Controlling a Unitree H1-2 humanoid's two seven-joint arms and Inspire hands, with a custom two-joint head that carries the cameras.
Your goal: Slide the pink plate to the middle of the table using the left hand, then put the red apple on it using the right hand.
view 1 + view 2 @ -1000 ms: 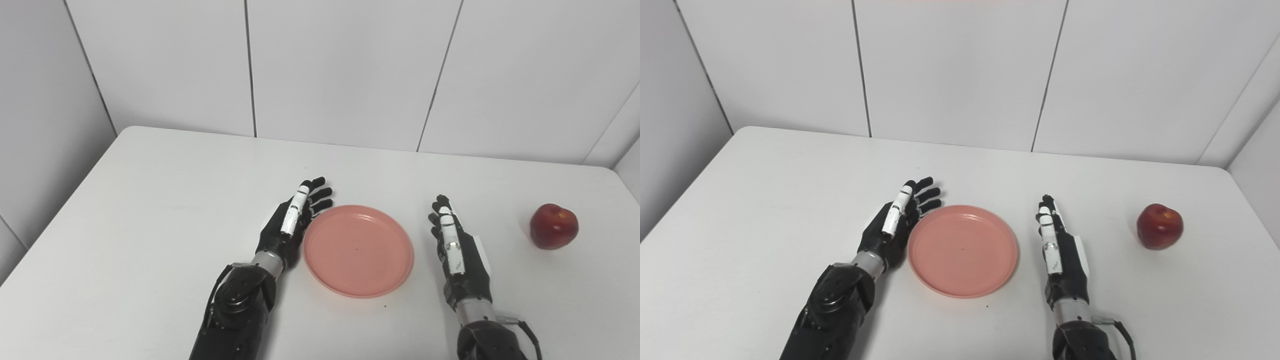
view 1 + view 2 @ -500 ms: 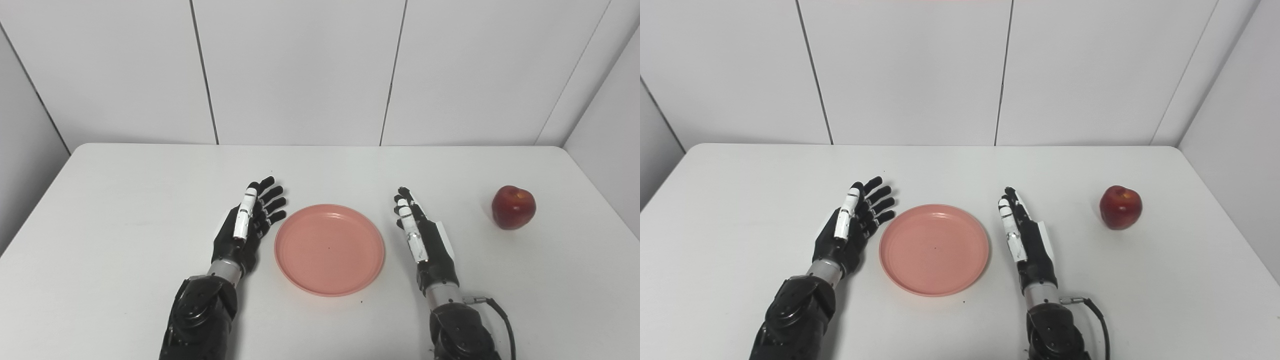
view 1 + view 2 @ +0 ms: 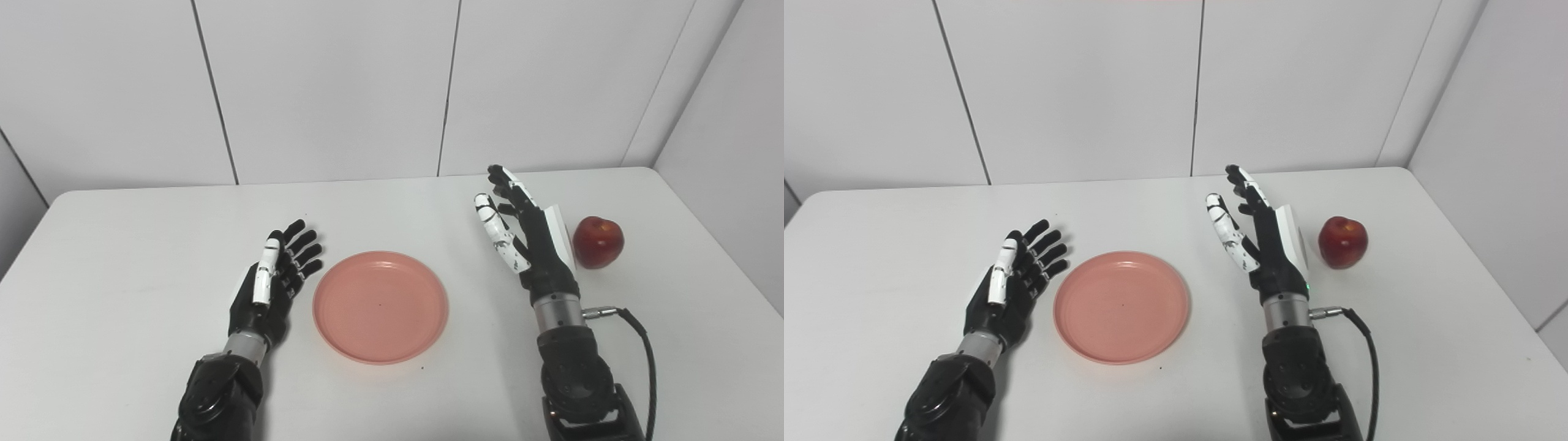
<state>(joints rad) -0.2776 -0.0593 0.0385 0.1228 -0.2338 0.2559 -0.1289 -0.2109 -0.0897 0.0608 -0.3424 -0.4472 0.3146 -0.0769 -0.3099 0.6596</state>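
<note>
Surface (image 3: 122,245): white, rounded corners, set against white panelled walls (image 3: 331,86).

Plate (image 3: 380,304): pink, round, shallow, empty. Lies flat near the middle of the surface, toward its 6 o'clock edge, between the two hands.

Apple (image 3: 598,241): red, upright, stem dimple on top. Stands on the surface at 2 o'clock from the plate, well apart from it, near the right edge.

Left hand (image 3: 272,282): black with a white-backed finger. Lies at 9 o'clock from the plate, just beside its rim but not touching it. Fingers spread and pointing to 1 o'clock; released, grasping nothing.

Right hand (image 3: 525,233): black and white, raised above the surface on an upright forearm, at 2 o'clock from the plate. Palm turned toward the plate, back toward the apple, which sits just beside it at 3 o'clock. Fingers extended and apart; released, grasping nothing.

Cable (image 3: 637,343): black, loops from the right wrist down the forearm.
</note>
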